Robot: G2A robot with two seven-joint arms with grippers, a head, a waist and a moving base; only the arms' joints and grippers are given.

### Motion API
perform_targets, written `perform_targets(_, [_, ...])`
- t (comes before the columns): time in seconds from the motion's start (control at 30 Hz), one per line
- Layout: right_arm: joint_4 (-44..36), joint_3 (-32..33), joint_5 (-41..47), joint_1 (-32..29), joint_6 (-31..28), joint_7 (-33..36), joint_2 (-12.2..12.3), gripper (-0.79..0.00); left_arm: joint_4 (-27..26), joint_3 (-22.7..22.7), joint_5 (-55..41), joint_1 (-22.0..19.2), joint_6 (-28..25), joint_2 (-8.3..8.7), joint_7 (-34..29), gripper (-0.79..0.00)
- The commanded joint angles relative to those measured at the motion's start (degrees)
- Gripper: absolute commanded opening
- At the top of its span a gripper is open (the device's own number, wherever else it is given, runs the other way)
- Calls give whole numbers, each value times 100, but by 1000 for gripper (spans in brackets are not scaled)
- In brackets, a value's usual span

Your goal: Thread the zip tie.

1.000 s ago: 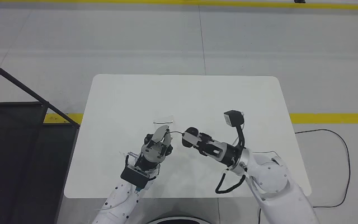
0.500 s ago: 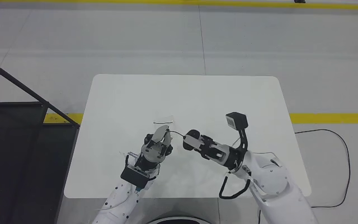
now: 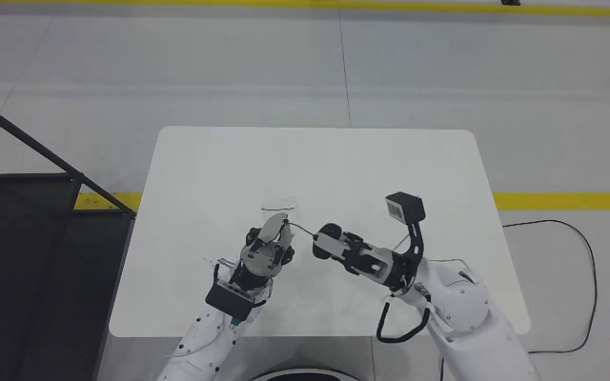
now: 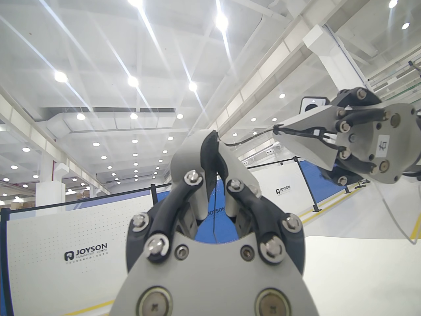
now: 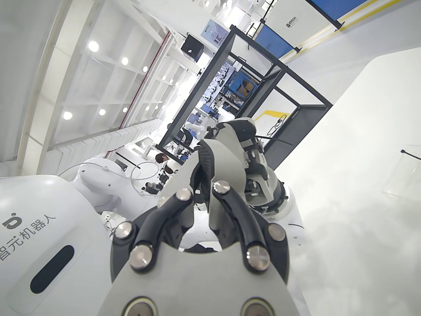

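— Two grippers close together in the lower middle of the top view, is that right?
— Yes. The left gripper [image 3: 282, 226] sits just left of centre and the right gripper [image 3: 320, 231] is just beside it on the right. Their tips face each other across a small gap over the white table [image 3: 381, 162].
— Where is the zip tie [image 4: 214, 198]?
— It is a thin black strap. In the left wrist view it runs up the middle of the frame between the left gripper's fingers and leaves at their tips. From there it bridges across to the right gripper in the upper right of that frame.
— So both have hold of it?
— Both are clenched on it. The left gripper's pads are pressed together with the strap pinched between them. The right gripper's fingers are closed too, with the far end of the tie caught at their tips.
— Is the tie through its own head?
— I cannot tell; the ends are hidden in the pads.
— Anything else on the table?
— A clear plastic piece [image 3: 279, 203] with a thin dark line on it lies flat just above the left gripper in the top view, apart from both grippers.
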Motion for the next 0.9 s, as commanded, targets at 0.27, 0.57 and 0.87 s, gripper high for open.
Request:
perform_targets(0.27, [70, -21, 175, -16, -267, 98, 1, -785, 0, 0, 0, 0, 0, 0, 0, -785])
perform_targets(0.57, [145, 4, 382, -16, -352, 300, 18, -785, 0, 0, 0, 0, 0, 0, 0, -785])
perform_targets(0.87, [165, 9, 276, 33, -51, 293, 26, -785, 0, 0, 0, 0, 0, 0, 0, -785])
